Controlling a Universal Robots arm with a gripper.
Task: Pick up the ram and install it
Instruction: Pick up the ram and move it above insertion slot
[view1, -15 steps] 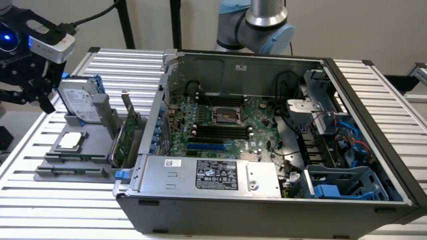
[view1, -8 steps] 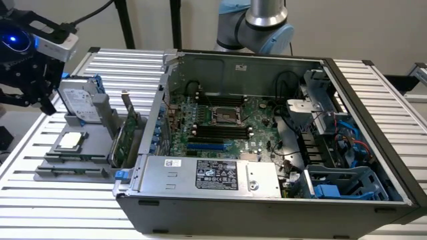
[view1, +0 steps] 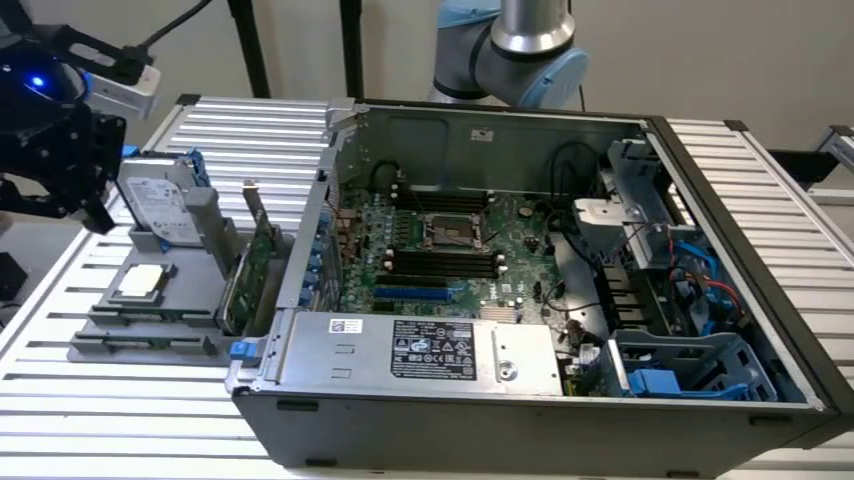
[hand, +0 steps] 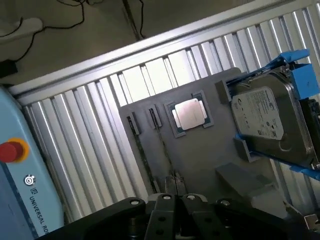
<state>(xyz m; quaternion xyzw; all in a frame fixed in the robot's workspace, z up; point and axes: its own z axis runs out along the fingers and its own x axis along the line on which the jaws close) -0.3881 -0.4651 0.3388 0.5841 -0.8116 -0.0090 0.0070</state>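
Now the hand (hand: 175, 199) hovers above the tray (hand: 200, 155); grip closed; pendant (hand: 20, 190) reads "UNIVERSAL RO".

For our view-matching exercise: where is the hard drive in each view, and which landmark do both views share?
Exterior view: the hard drive stands upright in the gray holder, at the exterior view's left, outside the case.
Wrist view: the hard drive, in blue rails, is on the same holder.
Shared landmark: the silver CPU beside it.

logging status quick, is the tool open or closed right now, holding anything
tool: closed; it hangs over the grey tray near the hard drive
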